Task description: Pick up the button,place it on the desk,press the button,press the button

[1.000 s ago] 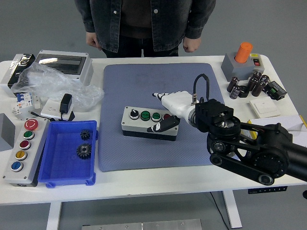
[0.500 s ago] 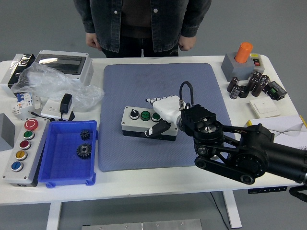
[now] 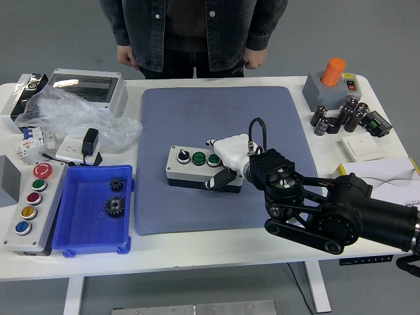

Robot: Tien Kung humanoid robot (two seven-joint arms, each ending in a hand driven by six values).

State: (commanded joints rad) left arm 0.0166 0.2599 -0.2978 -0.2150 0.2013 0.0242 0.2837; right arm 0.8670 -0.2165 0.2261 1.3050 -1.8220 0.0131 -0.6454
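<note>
A grey button box point(image 3: 191, 172) lies on the blue-grey mat point(image 3: 216, 118) near the middle of the table. Its top shows a black knob and two green buttons point(image 3: 199, 157); its right end is hidden. My right hand point(image 3: 222, 156) comes in from the lower right and lies over the box's right end, white fingers point(image 3: 220, 144) reaching over its back edge and black thumb point(image 3: 220, 180) on its front face. I cannot tell whether a fingertip is on a button. My left arm is out of view.
A blue tray point(image 3: 88, 230) with two black gears and a grey panel point(image 3: 26, 207) of coloured buttons lie at the left. A clear bag point(image 3: 79, 118) and grey enclosure point(image 3: 88, 88) are behind them. An orange-capped switch box point(image 3: 330, 82) and capacitors point(image 3: 341, 118) are far right. A person point(image 3: 190, 33) stands opposite.
My right hand lowered onto the box's right end, fingers curling down. The box has not moved. The person stands still.
</note>
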